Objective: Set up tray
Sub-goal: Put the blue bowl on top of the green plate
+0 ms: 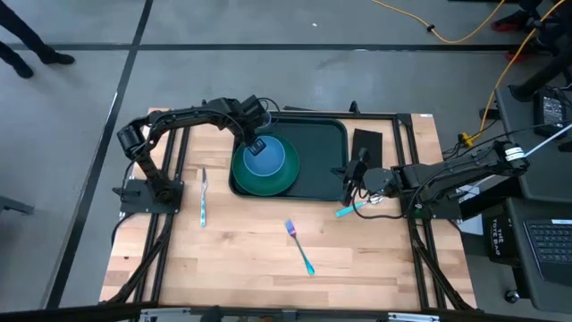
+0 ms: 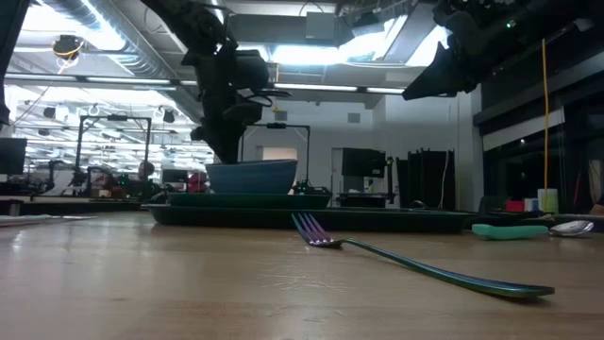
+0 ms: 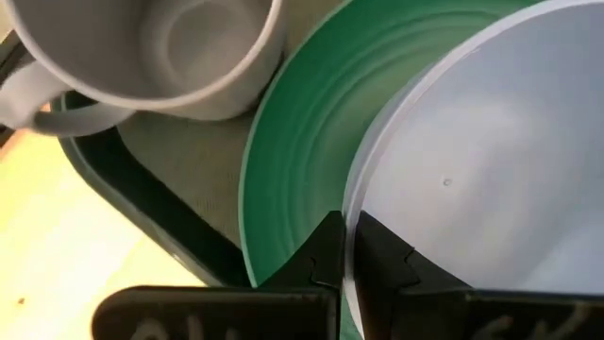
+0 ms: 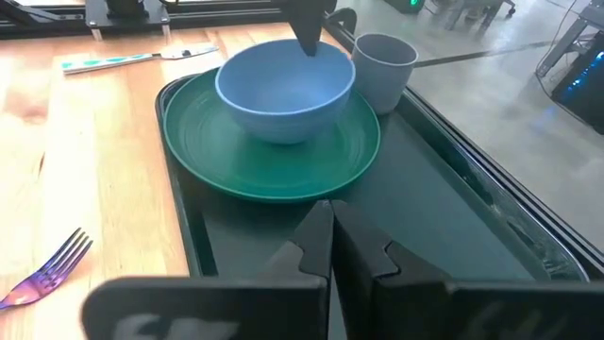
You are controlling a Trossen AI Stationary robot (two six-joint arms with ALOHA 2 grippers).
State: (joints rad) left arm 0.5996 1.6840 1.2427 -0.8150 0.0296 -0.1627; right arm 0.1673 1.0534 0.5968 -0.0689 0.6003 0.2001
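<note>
The dark green tray (image 1: 322, 143) lies at the table's far middle. On its left half rests a round green plate (image 4: 274, 161), and a light blue bowl (image 4: 283, 90) stands upright on the plate. A grey mug (image 4: 382, 68) stands in the tray's far left corner beside the plate. My left gripper (image 3: 347, 247) reaches down over the bowl's far-left side and is shut on its rim. My right gripper (image 4: 332, 236) hovers shut above the tray's right part, touching nothing. My left gripper pinches the bowl's rim (image 3: 351, 210) on its far-left side, one finger (image 3: 385, 260) inside the bowl and one (image 3: 321, 257) outside. The fingers come steeply from above, pointing down. The bowl stands upright with its base on the green plate.
A black napkin (image 1: 366, 143) lies just right of the tray. A teal-handled spoon (image 1: 351, 209) lies near my right gripper, a fork (image 1: 299, 246) in the table's middle front, and a knife (image 1: 204, 197) left of the tray. Bare wood spreads toward the near edge.
</note>
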